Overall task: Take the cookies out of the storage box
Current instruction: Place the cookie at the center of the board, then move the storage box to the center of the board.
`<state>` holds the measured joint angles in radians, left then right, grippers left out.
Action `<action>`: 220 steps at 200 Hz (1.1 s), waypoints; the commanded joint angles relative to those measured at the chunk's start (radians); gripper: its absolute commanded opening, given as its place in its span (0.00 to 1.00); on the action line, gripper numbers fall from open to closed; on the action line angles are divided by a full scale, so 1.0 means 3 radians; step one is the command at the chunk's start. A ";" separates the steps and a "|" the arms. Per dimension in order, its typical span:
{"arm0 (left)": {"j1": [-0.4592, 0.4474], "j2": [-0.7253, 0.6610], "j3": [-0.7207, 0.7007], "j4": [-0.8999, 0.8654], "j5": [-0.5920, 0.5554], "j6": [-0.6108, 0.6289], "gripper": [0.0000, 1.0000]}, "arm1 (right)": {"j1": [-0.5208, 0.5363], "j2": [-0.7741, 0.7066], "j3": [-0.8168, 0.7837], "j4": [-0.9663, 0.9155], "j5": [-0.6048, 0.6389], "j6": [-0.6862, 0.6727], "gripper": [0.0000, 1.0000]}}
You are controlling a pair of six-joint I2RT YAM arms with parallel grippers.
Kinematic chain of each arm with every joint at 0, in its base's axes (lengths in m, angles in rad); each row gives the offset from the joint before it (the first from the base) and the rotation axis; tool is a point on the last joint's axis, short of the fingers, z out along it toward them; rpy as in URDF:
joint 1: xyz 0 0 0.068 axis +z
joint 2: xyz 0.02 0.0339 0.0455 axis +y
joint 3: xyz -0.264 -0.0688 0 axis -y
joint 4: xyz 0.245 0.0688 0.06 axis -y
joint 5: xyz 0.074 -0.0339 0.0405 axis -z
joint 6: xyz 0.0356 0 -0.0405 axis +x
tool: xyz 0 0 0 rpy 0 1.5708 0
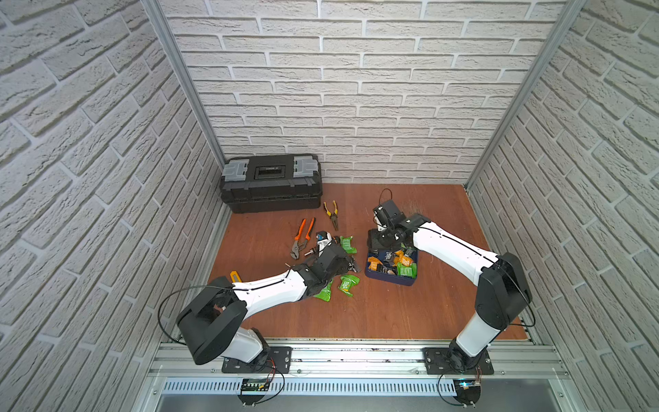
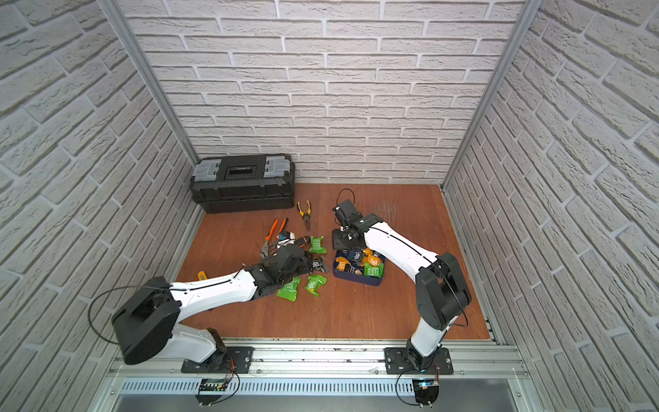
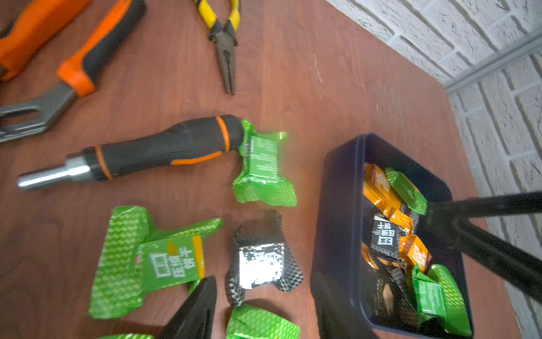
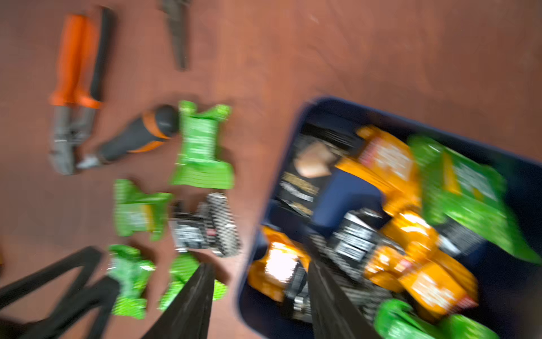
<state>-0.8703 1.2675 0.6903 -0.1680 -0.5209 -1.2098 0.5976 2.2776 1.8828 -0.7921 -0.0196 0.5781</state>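
The storage box (image 1: 388,281) (image 2: 356,280) is a shallow navy tray holding several orange, green and black cookies (image 1: 404,262) (image 3: 381,187) (image 4: 390,158). More cookies lie loose on the floor left of the storage box: green packets (image 1: 347,244) (image 1: 347,283) (image 3: 264,167) and a black packet (image 3: 262,261) (image 2: 319,264). My left gripper (image 3: 267,293) (image 1: 347,269) is open low over these, with a green packet (image 3: 261,323) lying between its fingers, untouched. My right gripper (image 4: 259,267) (image 1: 379,249) is part shut, straddling the box's wall (image 4: 249,293) above an orange packet (image 4: 278,264). The right wrist view is blurred.
A black toolbox (image 1: 271,183) stands at the back left. Orange-handled pliers (image 1: 303,237), yellow-handled pliers (image 1: 331,214) and a black screwdriver (image 3: 155,149) lie just behind the loose packets. A small yellow object (image 1: 235,276) lies by the left arm. Brick walls enclose three sides.
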 commanded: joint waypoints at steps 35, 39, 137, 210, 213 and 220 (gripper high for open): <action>0.0020 -0.0129 -0.0097 0.0001 -0.0129 -0.0069 0.50 | 0.0043 0.0177 0.0261 -0.0132 0.0060 0.0129 0.43; 0.0023 -0.0135 -0.0102 -0.0001 -0.0134 -0.0065 0.50 | 0.0048 0.0172 0.0268 -0.0134 0.0064 0.0128 0.44; 0.0023 0.0007 -0.0011 0.0287 -0.0062 0.0071 0.51 | 0.0057 -0.0462 0.0094 0.0050 0.0106 0.0038 0.59; 0.0053 0.0349 0.0093 0.0780 0.0496 0.0534 0.56 | -0.0080 -0.1661 -0.1323 0.0398 0.0197 -0.0186 0.56; 0.0053 0.0371 0.0104 0.0813 0.0547 0.0555 0.56 | -0.0099 -0.1705 -0.1391 0.0407 0.0201 -0.0193 0.56; 0.0053 0.0421 0.0122 0.0896 0.0657 0.0612 0.57 | -0.0148 -0.1797 -0.1532 0.0422 0.0206 -0.0204 0.56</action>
<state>-0.8631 1.3506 0.6880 -0.0166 -0.4370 -1.1160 0.5907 1.8088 1.5471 -0.6971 0.0124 0.5533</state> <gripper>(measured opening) 0.560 0.558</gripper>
